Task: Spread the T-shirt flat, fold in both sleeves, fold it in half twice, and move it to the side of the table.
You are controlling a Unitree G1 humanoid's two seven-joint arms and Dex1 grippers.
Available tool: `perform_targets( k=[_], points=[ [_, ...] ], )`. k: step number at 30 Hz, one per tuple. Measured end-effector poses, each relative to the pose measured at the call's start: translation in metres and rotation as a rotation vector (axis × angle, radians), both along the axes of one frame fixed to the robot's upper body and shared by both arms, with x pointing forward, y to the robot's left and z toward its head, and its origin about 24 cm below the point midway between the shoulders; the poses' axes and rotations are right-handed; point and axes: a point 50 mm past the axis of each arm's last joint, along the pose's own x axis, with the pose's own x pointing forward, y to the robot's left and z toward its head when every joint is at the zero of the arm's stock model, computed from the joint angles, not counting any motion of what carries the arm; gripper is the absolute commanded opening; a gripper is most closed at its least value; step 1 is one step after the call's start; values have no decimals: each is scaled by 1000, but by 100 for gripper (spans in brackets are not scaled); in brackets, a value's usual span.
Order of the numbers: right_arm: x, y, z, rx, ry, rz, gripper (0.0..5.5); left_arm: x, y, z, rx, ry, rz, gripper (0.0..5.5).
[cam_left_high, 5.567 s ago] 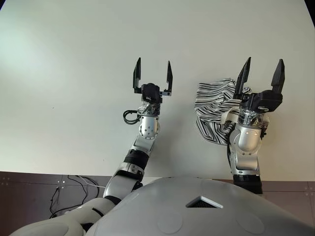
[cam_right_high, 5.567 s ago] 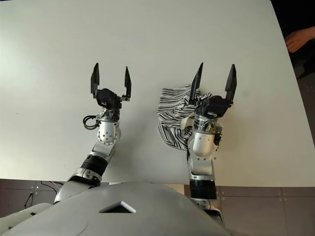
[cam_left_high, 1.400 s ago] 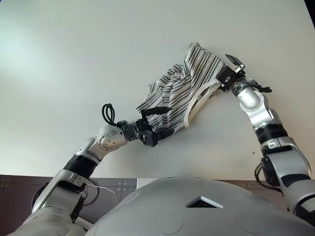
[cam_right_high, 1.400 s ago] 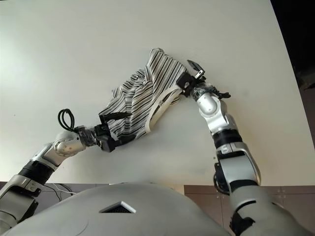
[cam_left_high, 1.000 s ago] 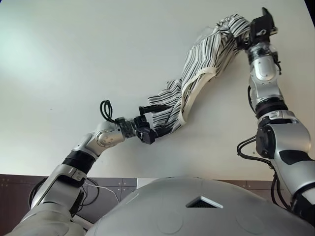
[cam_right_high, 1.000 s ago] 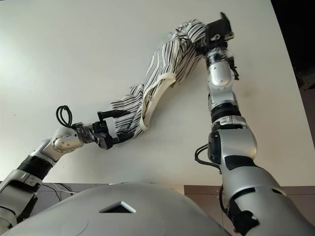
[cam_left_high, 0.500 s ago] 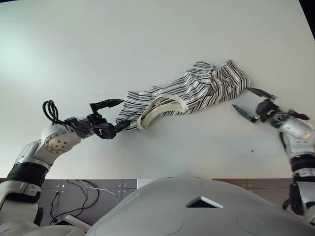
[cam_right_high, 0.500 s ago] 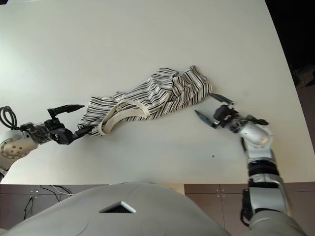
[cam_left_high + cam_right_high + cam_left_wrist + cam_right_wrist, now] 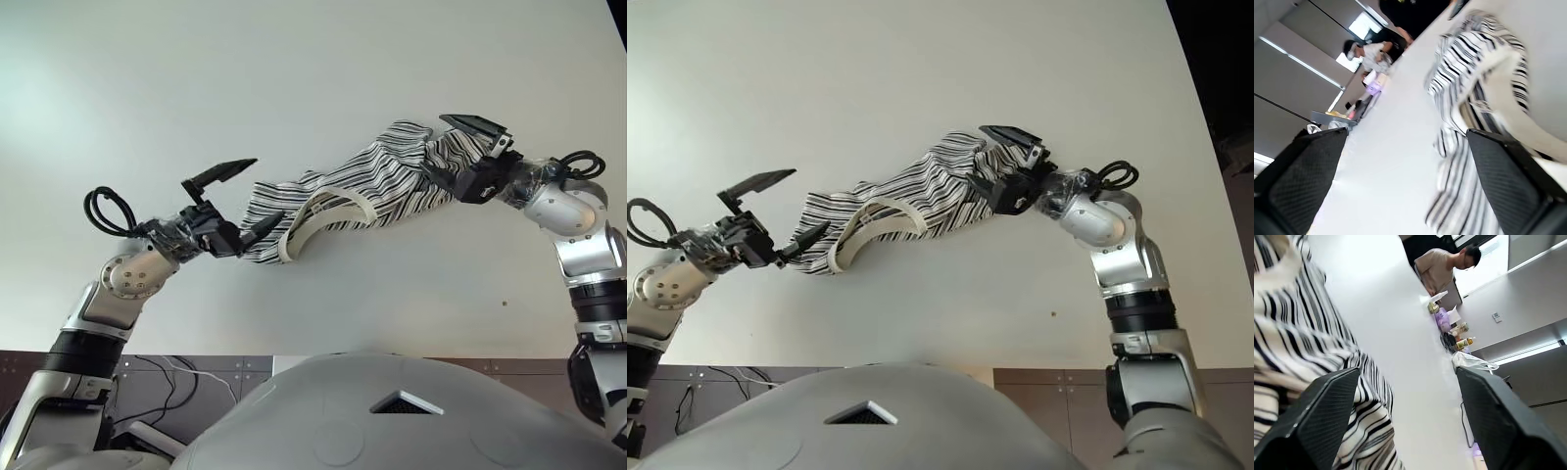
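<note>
The black-and-white striped T-shirt [image 9: 367, 186] lies bunched in a long strip across the middle of the white table [image 9: 196, 78], its cream collar [image 9: 328, 211] looped near the front. My left gripper [image 9: 269, 188] is open at the shirt's left end, one finger raised above the cloth and the other low against its edge. My right gripper [image 9: 433, 142] is open at the shirt's right end, its fingers straddling the bunched fabric. In the right wrist view striped cloth [image 9: 1298, 357] lies between the fingers [image 9: 1327, 411].
The table's front edge [image 9: 294, 354] runs just before me, and its right edge [image 9: 1205, 117] lies beyond my right arm. Bare tabletop stretches behind the shirt and to its left.
My right gripper has swung from the bare table right of the shirt onto its right end. My left gripper has opened wider and tilted up at the left end. The shirt has barely shifted.
</note>
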Motion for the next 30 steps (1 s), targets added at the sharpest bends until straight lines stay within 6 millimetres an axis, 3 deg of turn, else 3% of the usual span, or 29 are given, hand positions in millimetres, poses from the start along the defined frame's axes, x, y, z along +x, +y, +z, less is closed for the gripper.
perform_targets(
  k=[5,9,14,18,23,30],
  points=[
    [4,9,-20,-191,-89,74,360,-1,-5,0,-36,-16,13,449],
    [1,2,-20,-223,-96,100,360,-2,-8,-2,-55,-18,20,449],
    [-1,3,-23,-204,-89,108,360,-4,-10,-6,-62,2,14,449],
    [-8,-5,-10,-176,-93,120,360,-5,-6,-9,-66,14,39,449],
    [-8,-12,-17,-208,-51,106,360,-5,-9,-12,-89,19,49,449],
    [1,5,-21,-140,-65,115,360,-3,-12,-15,-96,20,50,449]
  ],
)
